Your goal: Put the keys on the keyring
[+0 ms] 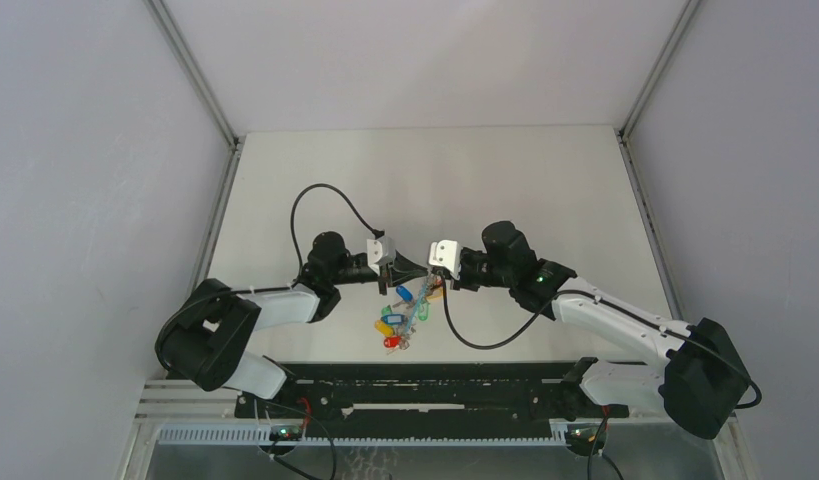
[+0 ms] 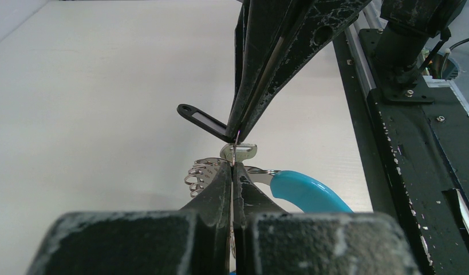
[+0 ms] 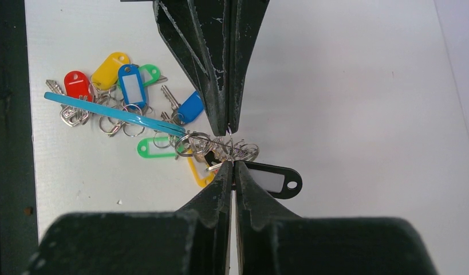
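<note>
Bright even light, soft shadows, nearest fingers [image 2: 212,197] blurred.

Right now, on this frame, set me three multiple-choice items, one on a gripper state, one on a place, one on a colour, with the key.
1. How do the left gripper and the right gripper stand?
A. Both shut, tip to tip. B. Both open. C. Left open, right shut.
2. In the overhead view, where is the bunch of small silvery keys with bright plastic tags?
A. Far beyond the grippers. B. Between the two arms, just nearer the bases than the gripper tips. C. Beside the right arm's base.
3. In the right wrist view, what colour is the oblong plastic tag right of the meeting tips?
A. Red. B. Orange. C. Black.
Key: 1 A, each wrist view shows fingers pressed together; 2 B, the bunch shows between the arms; 3 C, that tag is plainly black.
</note>
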Controlling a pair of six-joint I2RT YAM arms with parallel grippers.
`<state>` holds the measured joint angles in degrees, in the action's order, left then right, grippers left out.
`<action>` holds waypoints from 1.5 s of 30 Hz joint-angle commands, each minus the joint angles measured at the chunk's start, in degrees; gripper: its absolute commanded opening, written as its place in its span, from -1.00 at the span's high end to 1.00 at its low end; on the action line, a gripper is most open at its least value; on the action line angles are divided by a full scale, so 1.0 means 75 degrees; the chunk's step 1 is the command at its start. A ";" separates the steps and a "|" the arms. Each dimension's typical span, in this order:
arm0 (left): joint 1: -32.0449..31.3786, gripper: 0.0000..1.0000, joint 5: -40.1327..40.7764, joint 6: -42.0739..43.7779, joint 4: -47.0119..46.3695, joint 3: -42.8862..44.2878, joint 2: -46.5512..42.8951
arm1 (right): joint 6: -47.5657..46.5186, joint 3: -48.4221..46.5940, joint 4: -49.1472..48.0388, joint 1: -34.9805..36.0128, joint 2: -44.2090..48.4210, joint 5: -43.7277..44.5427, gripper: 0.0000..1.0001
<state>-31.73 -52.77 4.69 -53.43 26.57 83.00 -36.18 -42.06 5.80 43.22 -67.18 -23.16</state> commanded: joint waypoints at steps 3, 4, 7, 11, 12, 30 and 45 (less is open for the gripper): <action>0.0035 1.00 -0.0149 0.0085 -0.0235 0.0176 0.0019 | 0.0112 -0.0404 -0.0334 0.0003 0.0039 -0.0192 1.00; 0.0035 1.00 -0.0146 0.0085 -0.0235 0.0176 0.0019 | 0.0112 -0.0406 -0.0329 0.0003 0.0039 -0.0210 1.00; 0.0032 1.00 -0.0142 0.0078 -0.0236 0.0173 0.0018 | 0.0112 -0.0418 -0.0311 0.0003 0.0039 -0.0261 1.00; 0.0022 1.00 -0.0165 0.0079 -0.0235 0.0173 0.0017 | 0.0132 -0.0437 -0.0282 0.0003 0.0030 -0.0287 1.00; 0.0023 1.00 -0.0179 0.0080 -0.0235 0.0173 0.0019 | 0.0120 -0.0444 -0.0276 0.0003 0.0019 -0.0296 1.00; 0.0012 1.00 -0.0128 -0.0216 -0.0871 0.0034 0.0077 | 0.0161 -0.0598 -0.0209 -0.0019 -0.0344 -0.0494 1.00; 0.0011 1.00 -0.0304 -0.0624 -0.1737 -0.0071 0.0308 | 0.0023 -0.0625 -0.0242 -0.0560 -0.0430 -0.1991 1.00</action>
<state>-31.31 -53.01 0.73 -59.44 26.55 85.78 -35.88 -44.34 6.02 39.86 -69.97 -30.37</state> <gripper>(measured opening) 0.006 0.003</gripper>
